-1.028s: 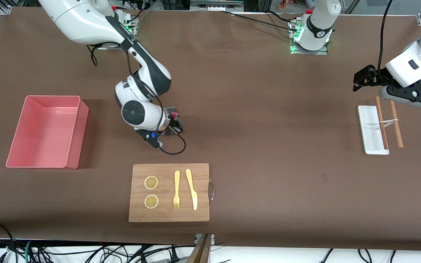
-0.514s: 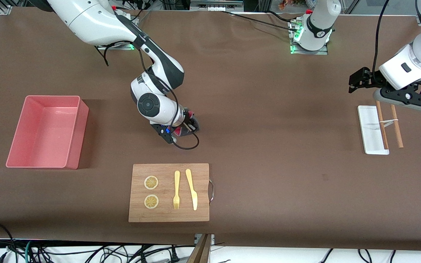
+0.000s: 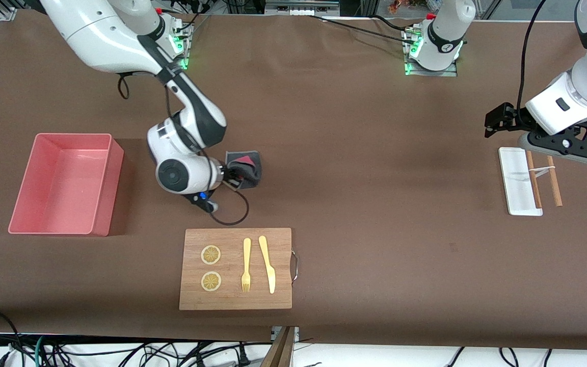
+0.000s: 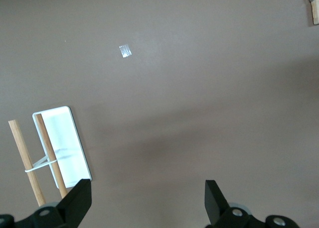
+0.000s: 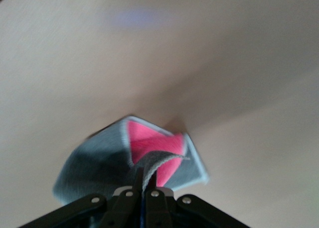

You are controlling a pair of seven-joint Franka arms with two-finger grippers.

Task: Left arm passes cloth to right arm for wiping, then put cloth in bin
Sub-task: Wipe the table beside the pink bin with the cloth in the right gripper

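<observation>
Beside the bin [image 3: 64,183], the right hand [image 3: 232,176] grips the cloth [image 3: 245,165] above the counter [image 3: 375,204]. Over the white tray [image 3: 515,181], the left hand [image 3: 497,120] waits open.

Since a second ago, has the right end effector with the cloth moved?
Yes. The right end effector swung away from the bin, then back toward it, carrying the cloth.
</observation>
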